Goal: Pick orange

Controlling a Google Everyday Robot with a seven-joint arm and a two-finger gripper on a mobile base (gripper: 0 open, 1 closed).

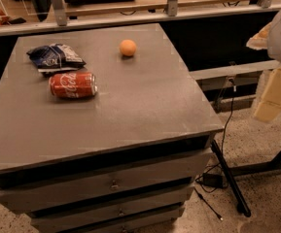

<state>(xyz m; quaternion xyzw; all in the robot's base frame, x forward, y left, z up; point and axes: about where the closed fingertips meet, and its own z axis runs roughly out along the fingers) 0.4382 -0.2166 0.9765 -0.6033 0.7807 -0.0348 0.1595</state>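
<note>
The orange (128,47) is a small round fruit sitting on the far middle of the grey cabinet top (130,110). My gripper (270,103) shows as pale cream parts at the right edge of the view, beyond the cabinet's right side and off the top. It is well to the right of the orange, nearer the camera, and touches nothing.
A red Coca-Cola can (73,85) lies on its side at the left. A dark blue chip bag (55,57) lies behind it. The cabinet has drawers (113,183) in front. Black cables and a stand leg (230,178) lie on the floor at right. A rail (130,18) runs behind.
</note>
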